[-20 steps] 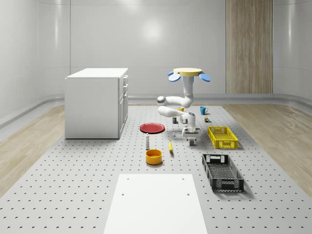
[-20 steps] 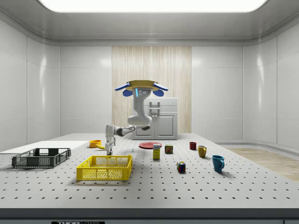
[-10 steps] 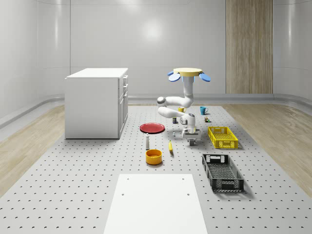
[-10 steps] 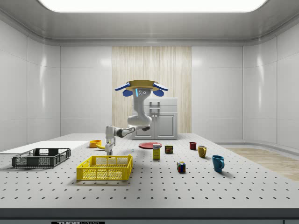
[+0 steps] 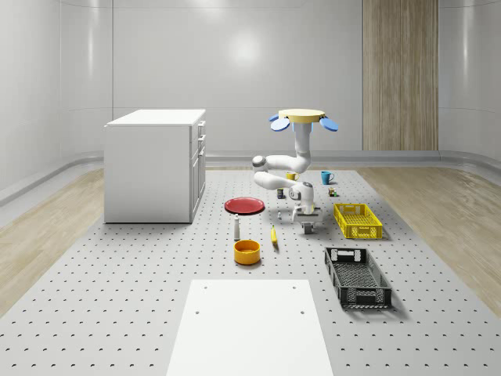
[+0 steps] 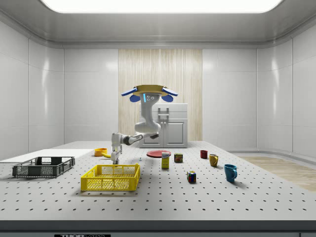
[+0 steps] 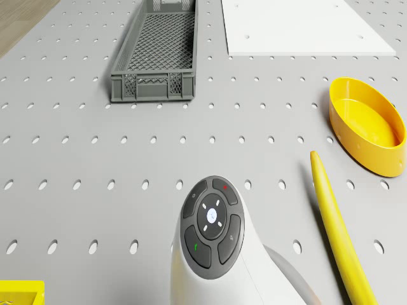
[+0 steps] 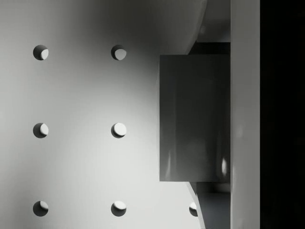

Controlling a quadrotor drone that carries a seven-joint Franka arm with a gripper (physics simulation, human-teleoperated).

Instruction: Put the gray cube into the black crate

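White sheet (image 5: 250, 325): nearest thing on the table, nothing going on there.
Black crate (image 5: 358, 276): sits near and a bit right of the gripper, well apart from it. We see nothing inside it in the drone view (image 7: 156, 57).
Yellow bowl (image 5: 246, 251) and banana (image 5: 274, 236): left of the gripper, not in the way as far as we can tell.
Gripper (image 5: 309, 225): this is the change. It sits a touch higher than it did a second ago, in both the whole-scene and side view (image 6: 116, 158).
Gray cube (image 8: 194, 117): right up against one finger (image 8: 244, 114), with a soft shadow on the table around it, so we reckon it's off the surface.
Jaws: look pinched on the gray cube. We only see one finger clearly, so that's our read.
What it means: pick looks done and the lift is under way. Next up is carrying it toward the near side and over the black crate.
Yellow crate (image 5: 358, 220): just right of the gripper, so don't mix it up with the target.
Drone (image 5: 304, 117): hovering over the far middle of the table, arm reaching down toward the near side.
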